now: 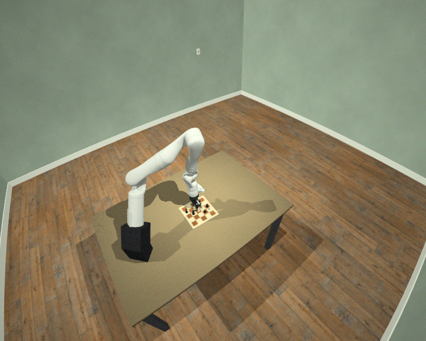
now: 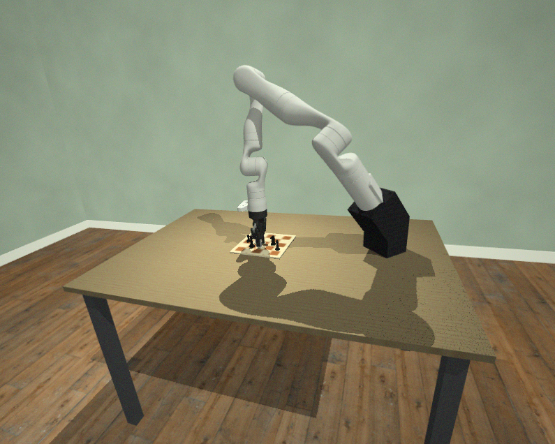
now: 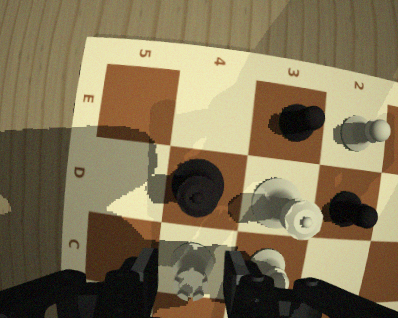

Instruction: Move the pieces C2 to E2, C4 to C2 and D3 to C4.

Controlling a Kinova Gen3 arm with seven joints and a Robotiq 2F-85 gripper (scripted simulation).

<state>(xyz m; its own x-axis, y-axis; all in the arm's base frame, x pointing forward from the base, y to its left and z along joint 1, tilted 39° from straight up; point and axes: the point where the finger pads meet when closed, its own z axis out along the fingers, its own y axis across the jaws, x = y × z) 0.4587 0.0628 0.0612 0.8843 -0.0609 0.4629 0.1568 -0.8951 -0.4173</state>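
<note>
The chessboard (image 1: 200, 222) (image 2: 289, 237) (image 3: 112, 47) lies well inside the worktop's (image 1: 191, 271) (image 2: 172, 267) (image 3: 27, 30) corners, between its long edges, while the black pedestal (image 1: 144, 251) (image 2: 396, 239) stands near a short edge. On C4, the crowned white piece (image 3: 192, 275) stands between the gripper's (image 1: 196, 206) (image 2: 259, 244) (image 3: 191, 270) partly spread fingers (gaps show both sides), ungrasped. The white pawn (image 3: 356, 134) occupies E2; the tall white piece (image 3: 302, 220) occupies D3.
</note>
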